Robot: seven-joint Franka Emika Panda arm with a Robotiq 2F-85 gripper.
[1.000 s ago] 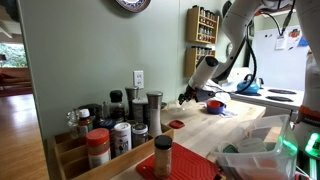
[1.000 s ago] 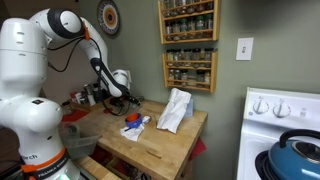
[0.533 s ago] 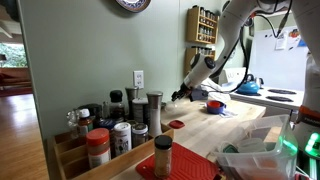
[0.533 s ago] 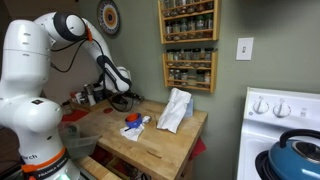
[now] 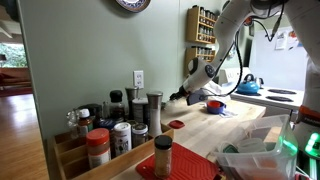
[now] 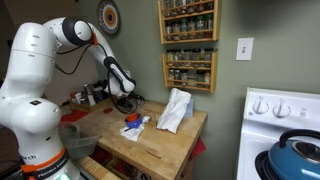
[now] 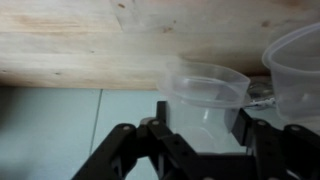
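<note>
Plain clear cup (image 7: 203,82) in hand (image 7: 204,112)

A cup (image 7: 205,85) sits between the fingers (image 7: 163,135), with a second cup (image 7: 295,70) just right of it. A cloth (image 6: 176,108) rests on the desk (image 6: 160,145) below a wall shelf (image 6: 188,70).

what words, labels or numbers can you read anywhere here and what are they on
No text can be read anywhere.
spice jars on the counter: labels blurred.
wall spice racks: jar labels too small.
robot base: dark marking, too blurred.
wall plate: patterned, no numerals.
</note>
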